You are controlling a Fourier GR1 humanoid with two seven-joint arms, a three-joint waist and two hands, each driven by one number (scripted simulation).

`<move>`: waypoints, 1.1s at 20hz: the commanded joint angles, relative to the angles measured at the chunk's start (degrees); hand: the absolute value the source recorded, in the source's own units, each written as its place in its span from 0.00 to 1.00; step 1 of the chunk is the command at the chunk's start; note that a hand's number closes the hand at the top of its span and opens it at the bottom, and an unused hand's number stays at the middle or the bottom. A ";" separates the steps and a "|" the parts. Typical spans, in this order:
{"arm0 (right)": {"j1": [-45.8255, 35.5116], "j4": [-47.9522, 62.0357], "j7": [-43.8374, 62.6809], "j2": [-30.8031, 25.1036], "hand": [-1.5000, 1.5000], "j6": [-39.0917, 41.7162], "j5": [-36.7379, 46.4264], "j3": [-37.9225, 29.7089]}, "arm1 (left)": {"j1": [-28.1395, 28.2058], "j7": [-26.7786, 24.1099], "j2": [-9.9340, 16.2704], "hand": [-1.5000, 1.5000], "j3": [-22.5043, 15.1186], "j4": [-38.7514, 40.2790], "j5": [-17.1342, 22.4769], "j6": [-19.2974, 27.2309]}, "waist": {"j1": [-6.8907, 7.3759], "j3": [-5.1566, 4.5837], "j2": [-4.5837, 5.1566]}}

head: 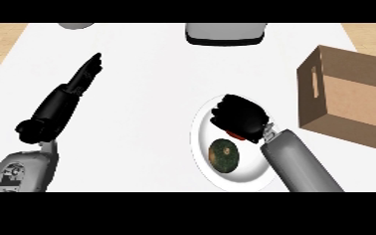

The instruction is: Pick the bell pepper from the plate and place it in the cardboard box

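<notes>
A white plate (209,172) lies on the counter at the lower middle right. My right hand (238,115) is over its upper part with fingers curled round a red bell pepper (236,135), of which only a small red patch shows under the palm. A round dark green vegetable (224,155) rests on the plate just below the hand. The open cardboard box (341,97) stands to the right of the plate, its opening facing up and left. My left hand (70,92) is at the left of the view, fingers straight, pointing up and away.
A grey and black appliance (224,33) sits at the counter's far edge, middle. A grey round object (76,25) shows partly at the far left edge. Bare white counter (147,104) lies between the two hands.
</notes>
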 commanded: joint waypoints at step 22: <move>41.01 -57.11 1.75 -13.66 1.00 14.35 -55.65 -39.35 | 0.04 -0.31 -1.82 0.50 -0.59 -0.26 -2.66 2.13 | -1.62 -0.01 0.27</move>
